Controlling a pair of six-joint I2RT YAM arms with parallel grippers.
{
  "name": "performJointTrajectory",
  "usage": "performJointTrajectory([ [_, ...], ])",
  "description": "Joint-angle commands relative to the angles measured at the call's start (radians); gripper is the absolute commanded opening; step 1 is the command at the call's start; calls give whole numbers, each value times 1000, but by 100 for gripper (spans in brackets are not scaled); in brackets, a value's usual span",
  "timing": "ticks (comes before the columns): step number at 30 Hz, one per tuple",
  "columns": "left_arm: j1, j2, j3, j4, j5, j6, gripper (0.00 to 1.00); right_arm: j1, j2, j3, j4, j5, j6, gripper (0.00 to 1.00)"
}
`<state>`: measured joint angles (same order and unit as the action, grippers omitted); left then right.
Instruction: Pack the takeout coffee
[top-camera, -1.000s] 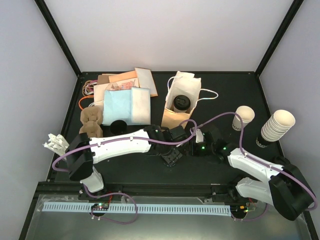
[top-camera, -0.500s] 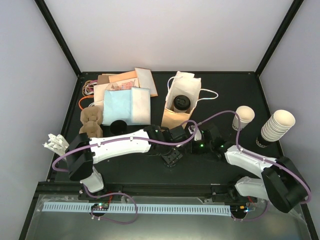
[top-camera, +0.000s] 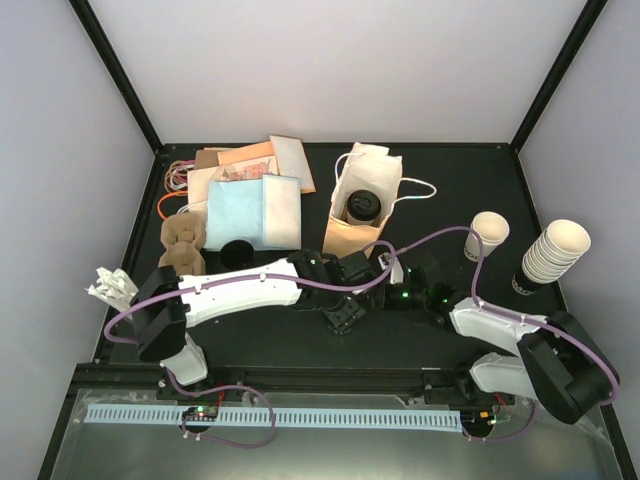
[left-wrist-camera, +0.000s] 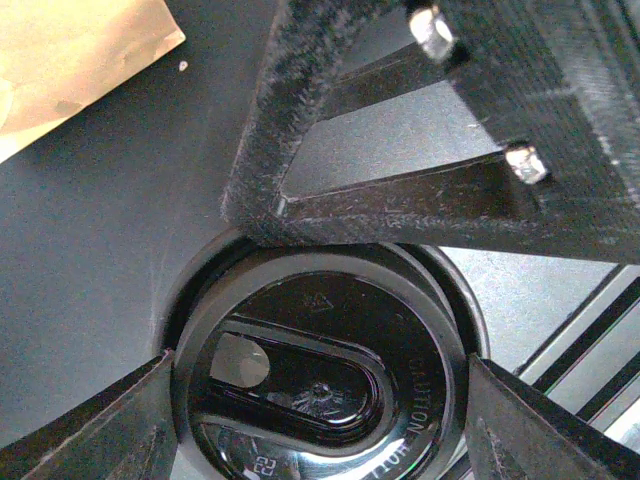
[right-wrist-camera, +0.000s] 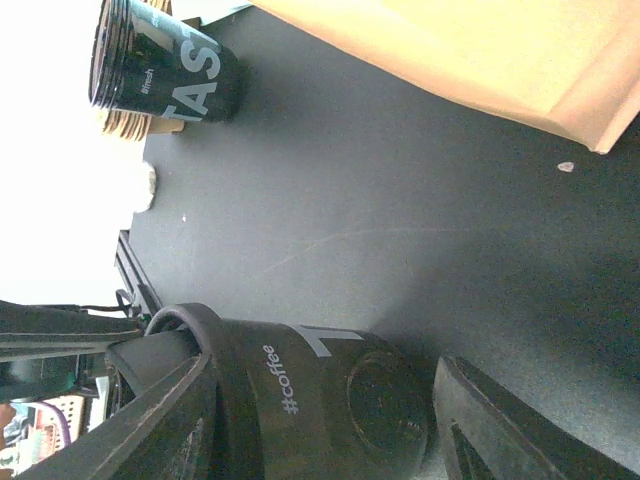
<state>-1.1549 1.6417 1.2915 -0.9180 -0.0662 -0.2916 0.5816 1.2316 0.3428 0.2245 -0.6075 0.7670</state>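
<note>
The takeout coffee (left-wrist-camera: 330, 330) shows its round black lid from above in the left wrist view. My left gripper (left-wrist-camera: 318, 368) is shut on it, one finger against each side of the lid. In the right wrist view the cup (right-wrist-camera: 290, 390) looks dark with pale "#coffee" lettering. My right gripper (right-wrist-camera: 322, 375) has the cup between its fingers. In the top view both grippers (top-camera: 345, 312) (top-camera: 378, 285) meet at mid-table and hide the cup. The open paper bag (top-camera: 350, 235) stands just behind them.
Another lidded cup (top-camera: 362, 207) stands inside the bag. To the right are a lidless white cup (top-camera: 487, 235) and a stack of cups (top-camera: 553, 250). At the left lie a dark cup with a black lid (top-camera: 237, 252), a pile of napkins and paper sleeves (top-camera: 250, 195) and a cardboard carrier (top-camera: 183, 245).
My right arm has swung a little to the left, toward the left gripper. The left arm has not moved.
</note>
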Motion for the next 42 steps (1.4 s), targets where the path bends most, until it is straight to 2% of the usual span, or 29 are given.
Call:
performJointTrajectory([
  [1,0,11,-18,20,42,9,74,4,-28,-22,-206,73,-36,63],
  [7,3,16,-11,10,35,5,75,-2,-152,115,-385,154,-101,75],
  [12,5,16,-5,9,36,5,75,-21,-238,178,-482,230,-130,80],
  [22,6,9,23,3,26,0,91,-25,-371,190,-595,318,-167,81],
  [33,7,-38,148,-76,-3,-18,99,-25,-408,216,-652,306,-214,85],
  [38,10,-134,174,-113,-49,-61,99,-21,-399,272,-751,295,-276,87],
  [42,48,-273,127,-86,-83,-106,99,8,-416,344,-885,389,-309,90],
])
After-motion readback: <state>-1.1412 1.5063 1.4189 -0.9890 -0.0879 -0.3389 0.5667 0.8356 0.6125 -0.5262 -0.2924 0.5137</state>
